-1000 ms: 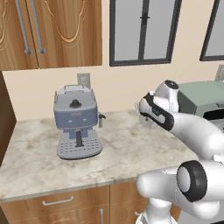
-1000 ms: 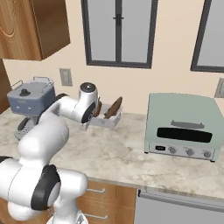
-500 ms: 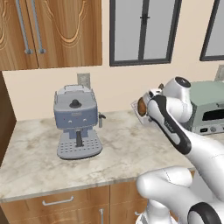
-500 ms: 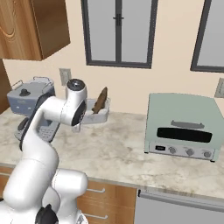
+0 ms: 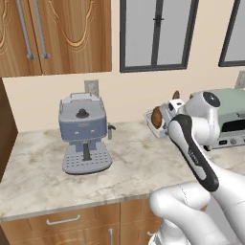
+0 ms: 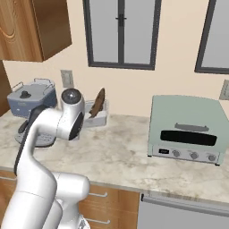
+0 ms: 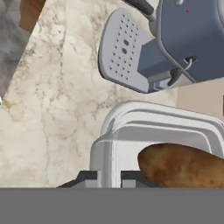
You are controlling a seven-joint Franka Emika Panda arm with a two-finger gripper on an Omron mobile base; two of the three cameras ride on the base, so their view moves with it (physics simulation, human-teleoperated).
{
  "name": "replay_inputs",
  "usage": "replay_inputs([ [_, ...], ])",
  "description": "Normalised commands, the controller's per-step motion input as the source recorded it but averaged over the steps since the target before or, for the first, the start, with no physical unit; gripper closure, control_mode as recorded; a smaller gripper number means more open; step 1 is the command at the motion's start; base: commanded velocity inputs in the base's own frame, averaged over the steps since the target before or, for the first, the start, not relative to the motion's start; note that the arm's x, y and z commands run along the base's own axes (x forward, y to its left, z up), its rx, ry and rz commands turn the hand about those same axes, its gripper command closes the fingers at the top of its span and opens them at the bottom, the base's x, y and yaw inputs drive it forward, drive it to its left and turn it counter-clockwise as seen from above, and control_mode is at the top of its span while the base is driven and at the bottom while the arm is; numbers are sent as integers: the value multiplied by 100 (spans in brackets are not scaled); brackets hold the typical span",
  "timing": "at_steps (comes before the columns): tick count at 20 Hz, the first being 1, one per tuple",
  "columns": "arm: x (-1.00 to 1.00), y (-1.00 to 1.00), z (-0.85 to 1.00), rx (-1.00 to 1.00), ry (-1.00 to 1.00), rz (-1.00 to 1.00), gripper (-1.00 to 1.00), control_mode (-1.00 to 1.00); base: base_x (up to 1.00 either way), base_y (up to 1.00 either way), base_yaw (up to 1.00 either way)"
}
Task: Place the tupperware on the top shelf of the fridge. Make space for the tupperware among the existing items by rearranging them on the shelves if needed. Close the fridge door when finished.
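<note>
Translucent white, the tupperware [image 7: 148, 144] sits clamped by its near wall in the closed gripper [image 7: 109, 177], body reaching ahead of the jaws, seemingly carried above the counter [image 5: 139, 162].

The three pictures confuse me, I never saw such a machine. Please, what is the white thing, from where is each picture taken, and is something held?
The white thing is a robot arm. Two pictures come from cameras on its base, behind it to the left and to the right. The third comes from a camera on its hand. The gripper is shut on the tupperware, a whitish tub with brown food, lifted above the marble counter. A blue-grey coffee machine and a pale green toaster oven stand on the counter.
</note>
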Motion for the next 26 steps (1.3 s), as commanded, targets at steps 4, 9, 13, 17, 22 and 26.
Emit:
replay_inputs([
  [4,0,0,32,0,0,0,100,-100,0,0,0],
  [9,0,0,0,0,0,0,100,100,-18,-1,4],
  [13,0,0,0,0,0,0,100,100,-89,0,26],
  [17,0,0,0,0,0,0,100,100,-89,4,38],
  [22,0,0,0,0,0,0,100,100,-42,34,61],
  [26,0,0,0,0,0,0,100,100,-26,48,72],
])
